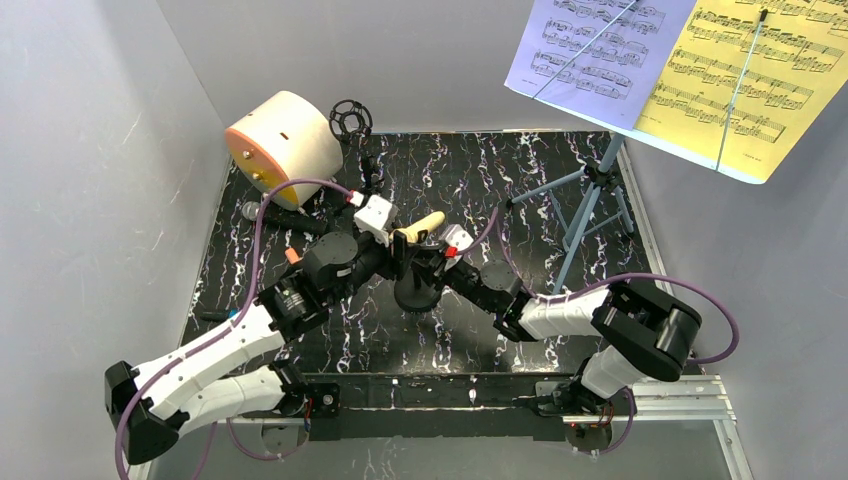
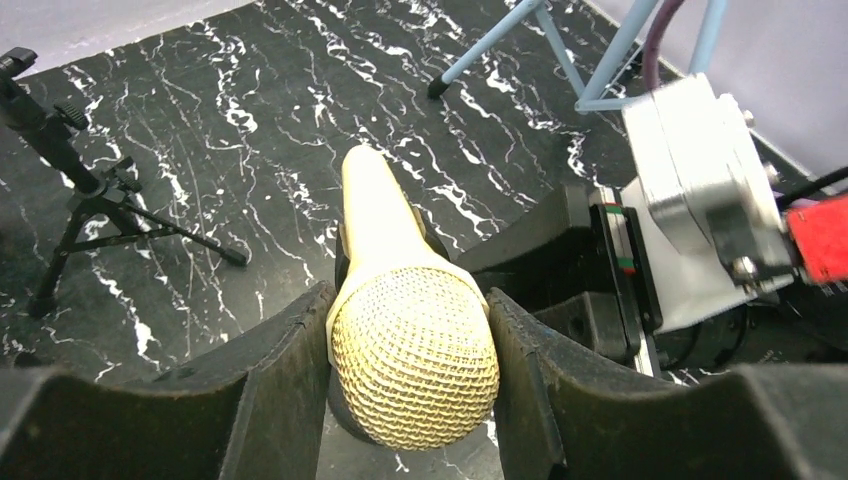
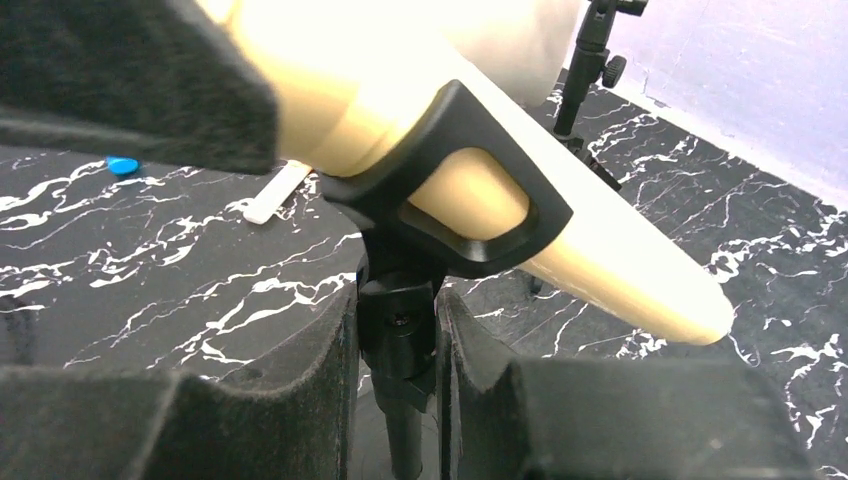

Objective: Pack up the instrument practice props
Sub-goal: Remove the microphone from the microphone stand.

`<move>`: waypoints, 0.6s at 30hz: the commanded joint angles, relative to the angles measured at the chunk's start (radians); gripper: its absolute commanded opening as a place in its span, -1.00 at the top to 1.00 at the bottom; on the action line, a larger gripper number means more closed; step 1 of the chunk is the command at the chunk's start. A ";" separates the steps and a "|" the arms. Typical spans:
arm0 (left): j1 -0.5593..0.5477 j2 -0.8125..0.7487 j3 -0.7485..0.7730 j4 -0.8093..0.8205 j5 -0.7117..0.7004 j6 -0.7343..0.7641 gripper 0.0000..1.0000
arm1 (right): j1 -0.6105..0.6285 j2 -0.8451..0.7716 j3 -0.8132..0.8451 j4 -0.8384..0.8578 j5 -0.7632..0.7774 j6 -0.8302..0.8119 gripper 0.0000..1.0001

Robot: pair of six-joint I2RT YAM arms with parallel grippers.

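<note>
Though both are part-hidden, left end effector [image 2: 405,318] clamps microphone [image 2: 415,375], right end effector [image 3: 397,315] pole [image 3: 398,350].

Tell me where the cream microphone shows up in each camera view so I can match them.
Top external: cream microphone at centre.
Left wrist: microphone bottom centre, head gripped by the left hand.
Right wrist: microphone slanting upper left to lower right, clipped on the round-base pole the right hand grips.
Shared landmark: black tripod pole.
</note>
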 commanded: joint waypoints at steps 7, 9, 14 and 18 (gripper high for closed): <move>0.000 -0.115 -0.188 0.133 0.033 -0.095 0.94 | -0.116 0.031 -0.078 -0.127 0.070 0.214 0.97; 0.000 -0.123 -0.199 0.134 0.033 -0.099 0.94 | -0.127 0.029 -0.081 -0.131 0.065 0.244 0.97; 0.000 -0.177 -0.226 0.104 -0.020 -0.104 0.94 | -0.138 0.014 -0.094 -0.102 0.007 0.215 0.97; 0.000 -0.184 -0.206 0.069 -0.014 -0.089 0.81 | -0.138 0.020 -0.094 -0.086 -0.043 0.113 0.97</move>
